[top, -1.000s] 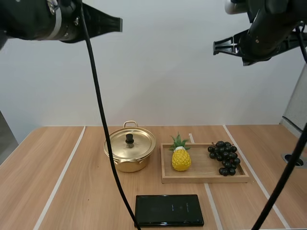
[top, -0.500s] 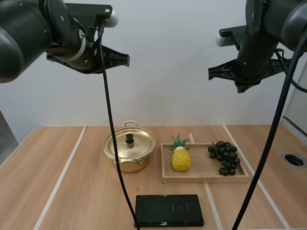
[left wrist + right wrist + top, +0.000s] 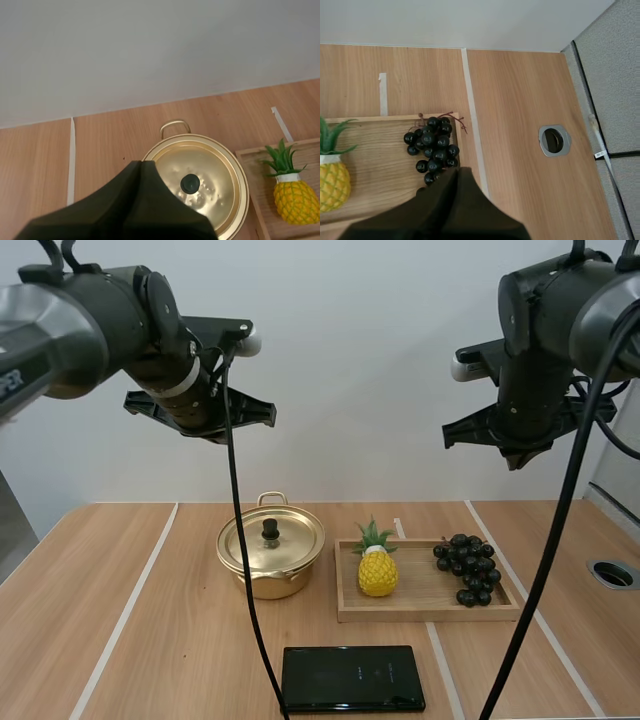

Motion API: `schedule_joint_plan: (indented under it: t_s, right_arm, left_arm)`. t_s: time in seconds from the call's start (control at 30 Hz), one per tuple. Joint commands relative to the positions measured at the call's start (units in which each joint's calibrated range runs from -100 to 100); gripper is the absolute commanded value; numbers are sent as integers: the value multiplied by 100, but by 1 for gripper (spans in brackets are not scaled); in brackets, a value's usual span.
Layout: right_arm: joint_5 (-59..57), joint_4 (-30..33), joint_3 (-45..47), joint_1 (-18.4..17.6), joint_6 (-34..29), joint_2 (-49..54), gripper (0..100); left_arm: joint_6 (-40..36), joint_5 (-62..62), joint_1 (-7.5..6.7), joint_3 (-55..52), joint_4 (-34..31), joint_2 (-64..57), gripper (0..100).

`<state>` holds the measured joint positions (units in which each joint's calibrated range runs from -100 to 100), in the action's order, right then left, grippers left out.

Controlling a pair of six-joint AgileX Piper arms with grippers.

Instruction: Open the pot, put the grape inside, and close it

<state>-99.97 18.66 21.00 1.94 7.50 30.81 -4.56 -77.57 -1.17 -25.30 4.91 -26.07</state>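
Left gripper [image 3: 141, 165] hangs well above the table, its fingers pressed together into one dark wedge, holding and touching nothing. Right gripper [image 3: 456, 171] is likewise closed on nothing. Below and just ahead of the left tips sits the gold pot [image 3: 200, 186], its lid [image 3: 271, 539] on, black knob [image 3: 189, 183] upright, and one loop handle [image 3: 175, 126] pointing away from the gripper toward the wall. Directly under the right tips lies the grape bunch [image 3: 434, 147] on the wooden tray [image 3: 380, 165]. Its long axis runs away from the gripper, stem end farthest off. A toy pineapple [image 3: 331, 172] lies on the tray, on the pot's side. The high view takes in both arms raised apart, plus a flat black slab [image 3: 352, 678] nearer the bases than the tray. The right wrist view brings out the bunch's thin stem [image 3: 451, 116].
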Motion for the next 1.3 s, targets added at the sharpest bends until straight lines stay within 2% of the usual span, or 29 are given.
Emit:
schedule_joint_plan:
  t_s: [0.0,0.17,0.27,0.73,0.77,0.83,0.9,1.03,1.07,1.1,1.27]
  right_arm:
    - [-3,101,115,20,-41,40,0]
    - [-3,90,421,20,-41,40,0]
    - [-3,100,536,20,-41,40,0]
    - [-3,193,534,20,-41,40,0]
    - [-3,193,534,20,-41,40,0]
    - [-3,193,534,20,-67,40,0]
    - [-3,193,534,20,-80,40,19]
    - [-3,193,534,20,-80,40,75]
    - [-3,193,534,20,-80,40,91]
    - [-3,193,534,20,-80,40,100]
    - [-3,217,534,20,-80,40,100]
  left_arm:
    - [157,-254,-9,53,177,173,0]
    - [652,-770,-9,53,753,468,0]
    - [696,-904,-9,53,1036,587,0]
    - [776,-872,-9,53,1124,665,0]
    - [756,-872,-9,53,1124,665,1]
    - [647,-872,-9,53,1114,665,13]
    - [611,-872,-9,53,1114,665,35]
    - [656,-872,-9,53,1114,665,100]
    - [656,-872,-9,53,1114,665,100]
    - [656,-872,-9,53,1114,665,100]
    - [656,-720,-9,53,1114,665,100]
